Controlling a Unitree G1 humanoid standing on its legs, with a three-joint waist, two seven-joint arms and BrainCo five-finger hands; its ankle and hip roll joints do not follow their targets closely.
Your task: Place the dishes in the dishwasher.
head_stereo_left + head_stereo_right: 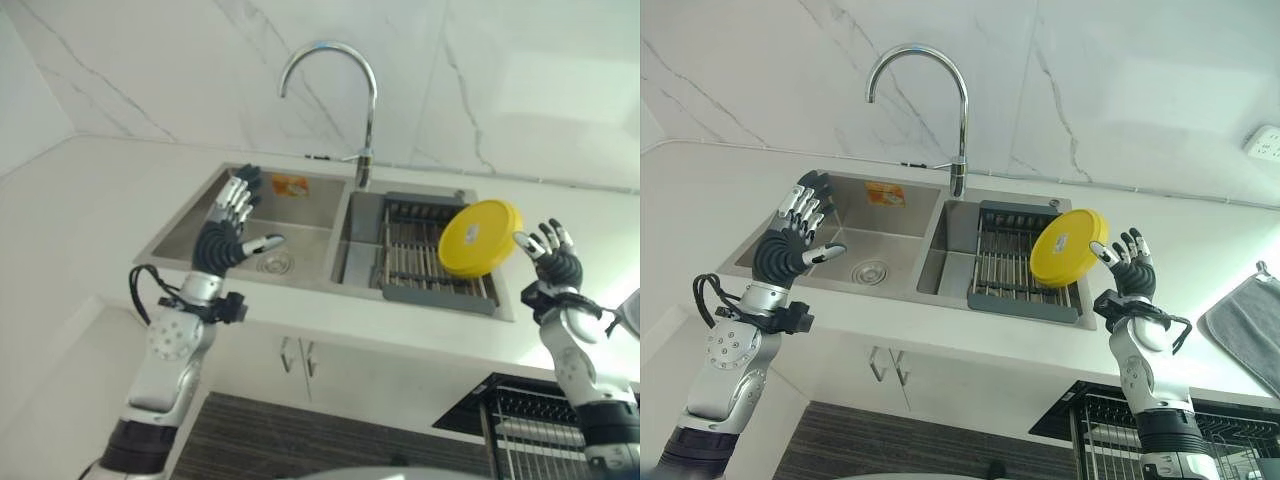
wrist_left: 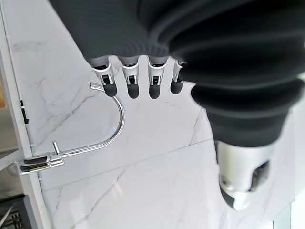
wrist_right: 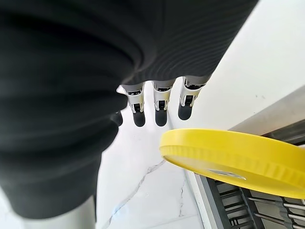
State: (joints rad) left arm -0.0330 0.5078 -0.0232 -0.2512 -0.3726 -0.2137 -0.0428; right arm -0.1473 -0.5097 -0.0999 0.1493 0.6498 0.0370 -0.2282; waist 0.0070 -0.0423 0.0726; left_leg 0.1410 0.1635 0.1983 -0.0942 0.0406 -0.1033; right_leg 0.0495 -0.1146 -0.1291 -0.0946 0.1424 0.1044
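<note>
Yellow plate point(image 1: 1068, 247) leaning tilted on the rack point(image 1: 1020, 268) in the sink point(image 1: 890, 250), centre right — right hand point(image 1: 1130, 270) hovering beside it, fingers spread, holding nothing. Left hand point(image 1: 795, 235) spread, centre left.

Chrome faucet point(image 1: 958, 110), grey towel point(image 1: 1248, 325)

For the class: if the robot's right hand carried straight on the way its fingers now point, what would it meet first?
Probably nothing nearby. The right hand, open, points up toward the marble wall. The yellow plate stands just beside its thumb, out of that line, though depth is hard to judge.
</note>
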